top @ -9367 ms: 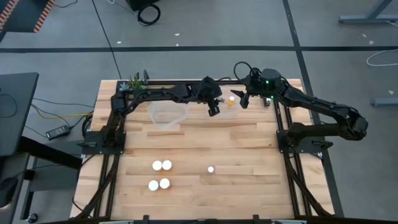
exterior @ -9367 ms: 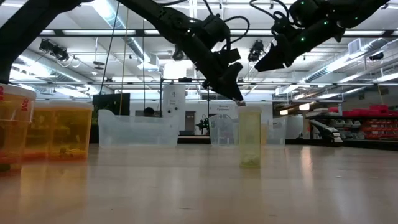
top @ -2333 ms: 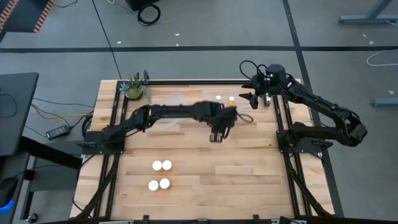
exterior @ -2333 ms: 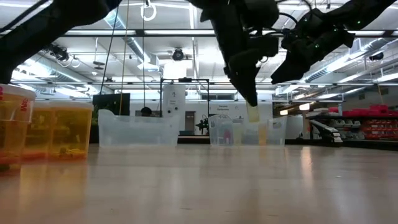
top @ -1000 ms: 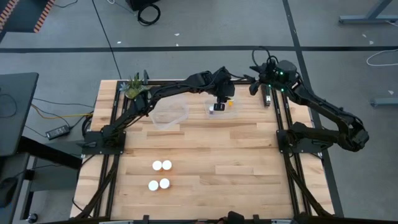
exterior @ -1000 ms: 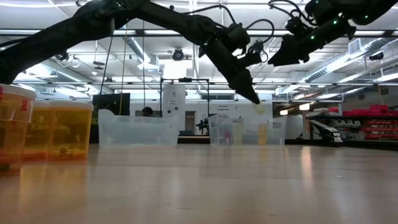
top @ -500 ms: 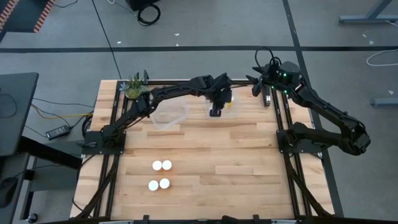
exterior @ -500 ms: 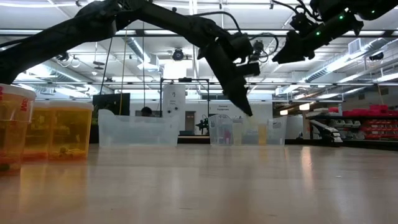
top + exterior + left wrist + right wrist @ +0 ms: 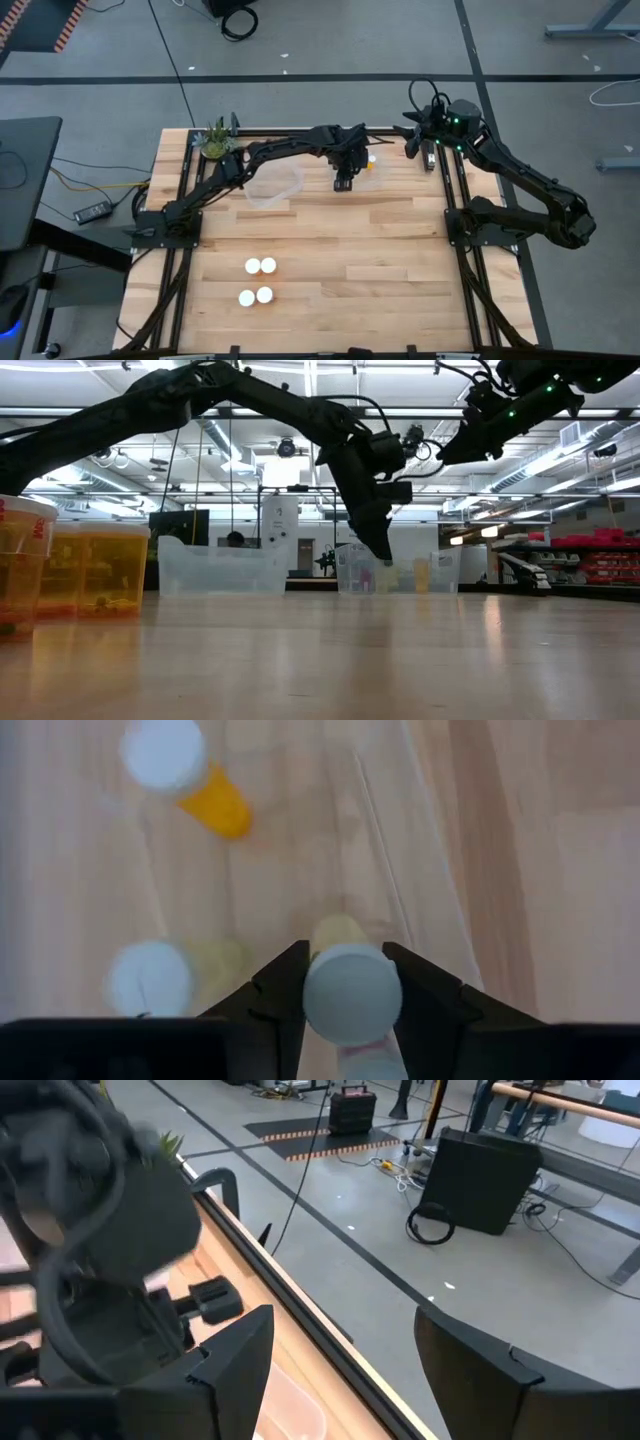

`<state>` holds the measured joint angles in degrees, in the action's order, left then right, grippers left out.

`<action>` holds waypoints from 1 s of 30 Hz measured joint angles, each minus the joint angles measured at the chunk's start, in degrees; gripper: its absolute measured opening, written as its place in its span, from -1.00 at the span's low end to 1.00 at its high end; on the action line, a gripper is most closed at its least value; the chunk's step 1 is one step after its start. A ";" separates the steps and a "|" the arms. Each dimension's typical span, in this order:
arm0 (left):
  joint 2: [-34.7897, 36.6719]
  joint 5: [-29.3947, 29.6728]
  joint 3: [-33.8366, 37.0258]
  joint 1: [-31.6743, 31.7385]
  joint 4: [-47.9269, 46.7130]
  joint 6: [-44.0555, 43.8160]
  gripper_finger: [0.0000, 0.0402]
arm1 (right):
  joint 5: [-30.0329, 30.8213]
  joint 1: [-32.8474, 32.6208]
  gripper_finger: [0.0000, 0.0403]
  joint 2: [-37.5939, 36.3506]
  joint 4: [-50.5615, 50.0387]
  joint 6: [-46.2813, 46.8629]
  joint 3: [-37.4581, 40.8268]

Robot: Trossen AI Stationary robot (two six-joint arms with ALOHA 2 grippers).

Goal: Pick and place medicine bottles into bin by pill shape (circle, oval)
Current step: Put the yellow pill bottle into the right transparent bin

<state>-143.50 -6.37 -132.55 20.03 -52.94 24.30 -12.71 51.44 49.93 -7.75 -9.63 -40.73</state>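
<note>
the left gripper holds a white-capped bottle over the clear bin, where two bottles already lie. four capped bottles wait on the table; the right gripper hangs wide and empty.

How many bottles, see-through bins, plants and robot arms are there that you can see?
Bottles standing on the table: 4
Bottles in a bin: 2
Held bottle in the left gripper jaws: 1
Clear bins: 2
Potted plant: 1
Robot arms: 2
Total: 12
</note>
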 joint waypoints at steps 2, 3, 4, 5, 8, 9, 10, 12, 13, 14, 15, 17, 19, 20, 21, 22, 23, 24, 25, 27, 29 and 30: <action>-0.60 0.00 0.04 -0.07 0.27 0.06 -0.31 | 0.01 -0.32 0.24 0.00 -0.08 0.00 0.00; -0.72 0.00 0.04 -0.09 0.11 0.11 -0.31 | 0.00 -0.42 0.24 0.00 -0.11 0.00 0.00; -0.72 -0.01 0.04 -0.11 -0.59 0.13 -0.30 | 0.00 -0.62 0.24 0.00 -0.23 0.00 0.00; -0.72 -0.02 0.04 -0.09 -0.77 0.13 -0.30 | 0.00 -0.83 0.24 0.00 -0.31 -0.02 0.00; -0.72 0.00 0.04 -0.07 -0.40 0.29 -0.32 | -0.02 -1.13 0.24 0.00 -0.33 -0.39 0.00; -0.73 0.02 0.04 -0.07 -0.41 0.32 -0.32 | 0.00 -1.17 0.24 0.00 -0.35 -0.41 0.00; -0.74 0.02 0.04 -0.07 -0.42 0.30 -0.32 | 0.00 -1.21 0.24 0.00 -0.33 -0.40 0.00; -0.73 0.02 0.04 -0.07 -0.34 0.28 -0.31 | 0.00 -1.22 0.24 0.00 -0.33 -0.42 0.00; -0.73 0.02 0.04 -0.09 -0.39 0.28 -0.29 | 0.00 -1.22 0.24 0.00 -0.33 -0.40 0.00; -0.72 0.02 0.04 -0.09 -0.44 0.28 -0.27 | 0.00 -1.22 0.24 0.00 -0.33 -0.42 0.00; -0.74 0.02 0.04 -0.09 -0.45 0.28 -0.24 | 0.00 -1.22 0.24 0.00 -0.33 -0.42 0.00; -0.72 0.02 0.04 -0.07 -0.24 0.32 -0.18 | 0.00 -1.22 0.24 0.00 -0.33 -0.42 0.00; -0.72 0.04 0.04 -0.07 -0.17 0.30 -0.11 | 0.00 -1.22 0.24 0.00 -0.33 -0.42 0.00; -0.74 0.04 0.04 -0.07 -0.15 0.31 -0.08 | 0.00 -1.22 0.24 0.00 -0.33 -0.42 0.00; -0.72 0.04 0.04 -0.07 -0.14 0.33 -0.05 | 0.00 -1.22 0.24 0.00 -0.33 -0.42 0.00; -0.72 0.04 0.04 -0.09 -0.14 0.35 -0.01 | 0.02 -1.22 0.24 0.00 -0.35 -0.42 0.00; -0.72 0.04 0.04 -0.09 -0.16 0.36 0.01 | 0.01 -1.22 0.24 0.00 -0.36 -0.42 0.00; -0.72 0.06 0.04 -0.09 -0.16 0.36 0.04 | 0.00 -1.22 0.24 0.00 -0.42 -0.44 0.00; -0.72 0.08 0.04 -0.09 -0.16 0.37 0.07 | 0.02 -1.22 0.24 0.00 -0.56 -0.44 0.00; -0.63 0.46 0.02 -0.10 -0.22 0.39 0.13 | 0.02 -1.22 0.24 0.00 -0.93 -0.67 0.00; -0.61 1.50 -0.56 -0.33 -0.93 0.43 0.17 | 0.02 -1.22 0.24 0.02 -0.95 -0.85 0.00; -0.61 1.95 -1.33 -0.33 -1.89 0.57 0.20 | 0.02 -1.22 0.24 0.02 -1.01 -0.85 0.00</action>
<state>-144.11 -4.42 -133.87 19.70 -54.83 24.87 -12.69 50.22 49.95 -8.76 -10.48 -40.73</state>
